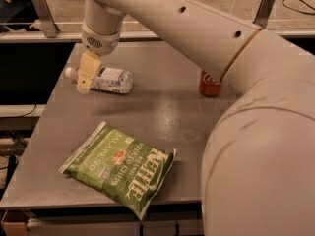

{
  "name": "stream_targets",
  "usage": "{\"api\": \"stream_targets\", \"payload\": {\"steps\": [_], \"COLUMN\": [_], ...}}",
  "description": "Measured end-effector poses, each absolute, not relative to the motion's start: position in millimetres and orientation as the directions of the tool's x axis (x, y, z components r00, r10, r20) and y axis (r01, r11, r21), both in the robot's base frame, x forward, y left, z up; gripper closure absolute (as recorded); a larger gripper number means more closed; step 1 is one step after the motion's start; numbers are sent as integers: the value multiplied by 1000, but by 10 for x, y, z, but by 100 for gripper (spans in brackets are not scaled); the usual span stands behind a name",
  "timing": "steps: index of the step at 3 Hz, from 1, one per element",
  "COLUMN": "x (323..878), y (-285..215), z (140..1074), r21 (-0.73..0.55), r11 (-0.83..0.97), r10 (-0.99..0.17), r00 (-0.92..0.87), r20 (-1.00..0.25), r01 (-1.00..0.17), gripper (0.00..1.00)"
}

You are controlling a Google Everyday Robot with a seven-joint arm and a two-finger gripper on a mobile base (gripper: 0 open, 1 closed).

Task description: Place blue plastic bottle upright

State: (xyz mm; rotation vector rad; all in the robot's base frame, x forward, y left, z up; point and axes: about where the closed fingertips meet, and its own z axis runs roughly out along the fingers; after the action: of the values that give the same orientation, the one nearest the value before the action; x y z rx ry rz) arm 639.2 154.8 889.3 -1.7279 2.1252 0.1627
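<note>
The blue plastic bottle (112, 80) lies on its side at the far left of the grey table (162, 112), its white cap pointing left. It is clear and ribbed, with a white-and-blue label. My gripper (86, 74) hangs from the white arm and is down at the bottle's neck end, in front of the cap and shoulder. It hides part of the neck. Whether it touches the bottle does not show.
A red Coca-Cola can (209, 85) stands at the far right, half hidden behind my arm. A green Kettle chips bag (120, 166) lies flat at the near left. My arm's large white links (256, 146) cover the table's right side. Metal rails run behind the table.
</note>
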Motion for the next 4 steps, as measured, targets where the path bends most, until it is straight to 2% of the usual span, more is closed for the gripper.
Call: {"api": "stream_targets", "payload": {"steps": [2,3,4], "x": [6490,6513,6534], "y": [1955,2039,2033], "z": [8565,8464,8423], "r21": [-112,-108,-107], "r11": [257,273,289], "r10": [-914,-916,-913], "r00": [-204,-225,-241], "r20": [-349,-332,-328], "r01": [-960,-956,-951], "gripper": [0,18,41]}}
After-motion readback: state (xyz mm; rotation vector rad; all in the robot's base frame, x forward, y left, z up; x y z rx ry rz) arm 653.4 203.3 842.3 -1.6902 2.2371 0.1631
